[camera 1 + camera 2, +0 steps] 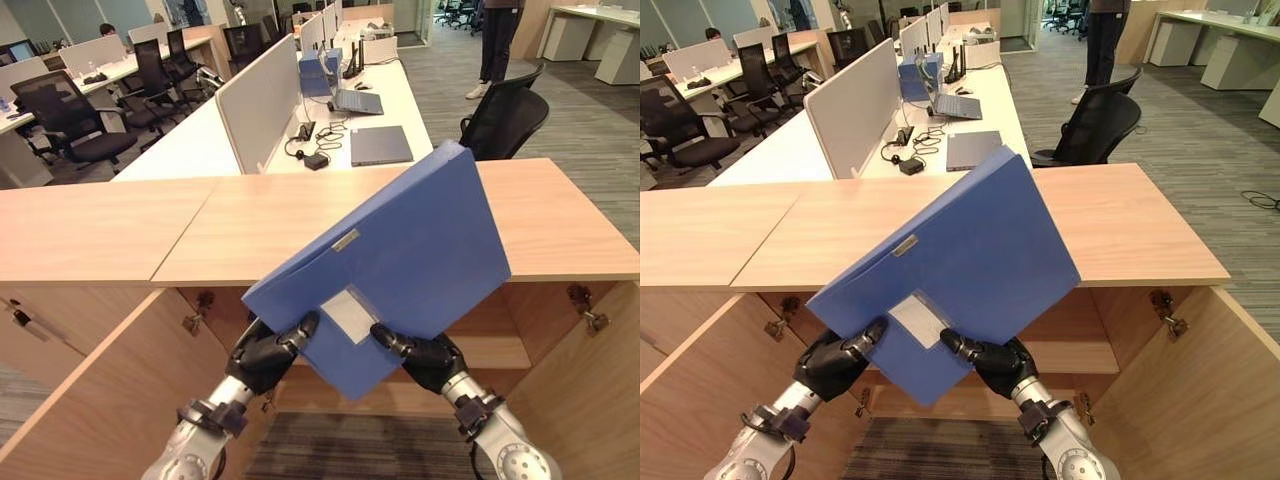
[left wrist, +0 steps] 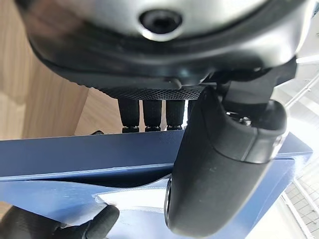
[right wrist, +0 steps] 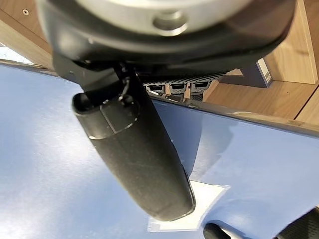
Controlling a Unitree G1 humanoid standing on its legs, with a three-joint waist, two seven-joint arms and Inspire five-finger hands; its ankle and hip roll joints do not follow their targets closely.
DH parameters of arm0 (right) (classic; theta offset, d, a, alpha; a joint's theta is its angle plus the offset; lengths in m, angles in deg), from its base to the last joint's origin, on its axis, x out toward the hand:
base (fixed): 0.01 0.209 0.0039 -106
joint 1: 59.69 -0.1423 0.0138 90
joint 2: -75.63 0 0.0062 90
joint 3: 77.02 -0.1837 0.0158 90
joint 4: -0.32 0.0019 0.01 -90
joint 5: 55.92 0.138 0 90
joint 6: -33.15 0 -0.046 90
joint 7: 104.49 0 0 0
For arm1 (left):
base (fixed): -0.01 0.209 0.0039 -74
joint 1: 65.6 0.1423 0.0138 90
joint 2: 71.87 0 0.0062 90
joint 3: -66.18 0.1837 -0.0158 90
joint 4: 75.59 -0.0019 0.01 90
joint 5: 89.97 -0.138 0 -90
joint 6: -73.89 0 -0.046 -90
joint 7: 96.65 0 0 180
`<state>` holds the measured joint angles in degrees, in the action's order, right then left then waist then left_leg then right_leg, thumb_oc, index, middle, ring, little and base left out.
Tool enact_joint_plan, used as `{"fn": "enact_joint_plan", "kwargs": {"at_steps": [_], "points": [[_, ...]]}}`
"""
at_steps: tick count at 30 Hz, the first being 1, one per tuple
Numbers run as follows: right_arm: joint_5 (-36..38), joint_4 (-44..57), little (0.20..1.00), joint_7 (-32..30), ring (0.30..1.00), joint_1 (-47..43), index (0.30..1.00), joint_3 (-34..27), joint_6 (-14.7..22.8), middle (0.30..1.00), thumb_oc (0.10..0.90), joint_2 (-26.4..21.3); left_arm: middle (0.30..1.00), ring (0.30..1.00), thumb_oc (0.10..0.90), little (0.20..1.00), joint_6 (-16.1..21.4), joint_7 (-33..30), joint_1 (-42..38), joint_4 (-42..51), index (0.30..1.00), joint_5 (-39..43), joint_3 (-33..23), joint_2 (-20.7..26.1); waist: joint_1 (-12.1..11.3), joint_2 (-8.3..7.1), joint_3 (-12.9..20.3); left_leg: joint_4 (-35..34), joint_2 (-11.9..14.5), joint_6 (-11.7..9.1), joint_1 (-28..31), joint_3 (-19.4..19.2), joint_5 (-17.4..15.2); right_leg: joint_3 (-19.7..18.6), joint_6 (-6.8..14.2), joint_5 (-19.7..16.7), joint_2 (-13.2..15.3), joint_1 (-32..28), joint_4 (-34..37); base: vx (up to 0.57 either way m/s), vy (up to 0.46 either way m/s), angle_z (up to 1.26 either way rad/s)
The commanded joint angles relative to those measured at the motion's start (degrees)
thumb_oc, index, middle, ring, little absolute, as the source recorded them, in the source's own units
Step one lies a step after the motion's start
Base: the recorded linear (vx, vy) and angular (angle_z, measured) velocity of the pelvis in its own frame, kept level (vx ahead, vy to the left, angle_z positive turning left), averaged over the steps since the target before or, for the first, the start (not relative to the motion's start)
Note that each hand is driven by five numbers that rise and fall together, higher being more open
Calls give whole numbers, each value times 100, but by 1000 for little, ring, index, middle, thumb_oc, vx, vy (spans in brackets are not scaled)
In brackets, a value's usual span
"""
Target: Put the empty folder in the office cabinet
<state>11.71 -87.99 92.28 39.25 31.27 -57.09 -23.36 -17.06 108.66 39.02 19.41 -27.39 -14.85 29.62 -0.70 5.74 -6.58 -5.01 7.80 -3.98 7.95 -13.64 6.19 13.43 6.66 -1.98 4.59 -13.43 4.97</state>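
The left hand [image 1: 268, 352] clamps the lower corner of the blue folder [image 1: 400, 250] and the right hand is open around it, thumbs on its front face beside the white label pocket [image 1: 349, 314] and fingers behind, holding it tilted in the air in front of the wooden cabinet [image 1: 300, 215]. The cabinet's two doors [image 1: 100, 400] stand open below its light wood top, and what its interior holds cannot be told. Beyond it lies an open office: white desks [image 1: 190, 140] with divider panels, a closed laptop [image 1: 379, 145], black chairs [image 1: 505, 115], grey carpet and a standing person [image 1: 497, 45].
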Motion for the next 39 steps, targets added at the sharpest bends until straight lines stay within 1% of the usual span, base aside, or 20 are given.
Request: {"fn": "enact_joint_plan", "kwargs": {"at_steps": [1, 4, 10, 11, 12, 13, 33, 39], "points": [[623, 490, 900, 385, 900, -1323, 900, -1194, 1340, 900, 800, 630, 300, 300, 400, 300, 254, 431, -393, 101, 300, -217, -206, 588, -117, -274, 206, 9, 80, -274, 423, 140, -524, -493, 64, 866, 126, 58, -235, 0, 0, 0], [617, 491, 900, 395, 900, -1282, 900, -1217, 1321, 900, 800, 630, 300, 300, 400, 300, 261, 451, -366, 80, 300, -211, -297, 585, -120, -279, 211, 11, 81, -273, 427, 140, -530, -489, 63, 869, 126, 60, -242, 0, 0, 0], [654, 466, 900, 409, 900, -1228, 900, -1161, 1283, 900, 800, 683, 300, 300, 400, 300, 354, 404, -419, 63, 300, -251, -291, 467, -114, -295, 213, 18, 70, -264, 442, 141, -547, -489, 51, 886, 126, 63, -266, 0, 0, 0], [652, 461, 858, 414, 858, -1218, 858, -1151, 1274, 858, 772, 681, 300, 300, 400, 300, 365, 398, -425, 63, 300, -262, -288, 453, -112, -297, 213, 18, 69, -264, 442, 142, -548, -492, 49, 888, 127, 62, -268, 0, 0, 0], [652, 461, 542, 414, 542, -1217, 542, -1151, 1274, 542, 562, 681, 300, 300, 400, 300, 365, 397, -425, 63, 300, -263, -288, 452, -112, -297, 213, 18, 69, -264, 442, 142, -548, -492, 49, 888, 127, 62, -269, 0, 0, 0], [633, 449, 300, 421, 300, -1222, 300, -1126, 1269, 300, 400, 669, 300, 300, 400, 300, 388, 392, -429, 68, 300, -300, -242, 422, -109, -299, 215, 18, 67, -262, 446, 140, -552, -492, 49, 889, 131, 61, -274, 0, 0, 0], [767, 511, 300, 433, 300, -1168, 300, -1109, 1317, 300, 400, 781, 300, 300, 400, 300, 439, 363, -422, 76, 300, -307, -116, 203, -82, -307, 210, 23, 58, -241, 447, 139, -562, -509, 33, 892, 122, 86, -291, 0, 0, 0], [737, 513, 300, 402, 300, -1126, 300, -1062, 1254, 300, 400, 767, 300, 300, 400, 300, 486, 339, -400, 60, 300, -525, -57, 187, -78, -315, 204, 22, 49, -241, 427, 138, -561, -505, 39, 877, 124, 99, -289, 0, 0, 0]]}}
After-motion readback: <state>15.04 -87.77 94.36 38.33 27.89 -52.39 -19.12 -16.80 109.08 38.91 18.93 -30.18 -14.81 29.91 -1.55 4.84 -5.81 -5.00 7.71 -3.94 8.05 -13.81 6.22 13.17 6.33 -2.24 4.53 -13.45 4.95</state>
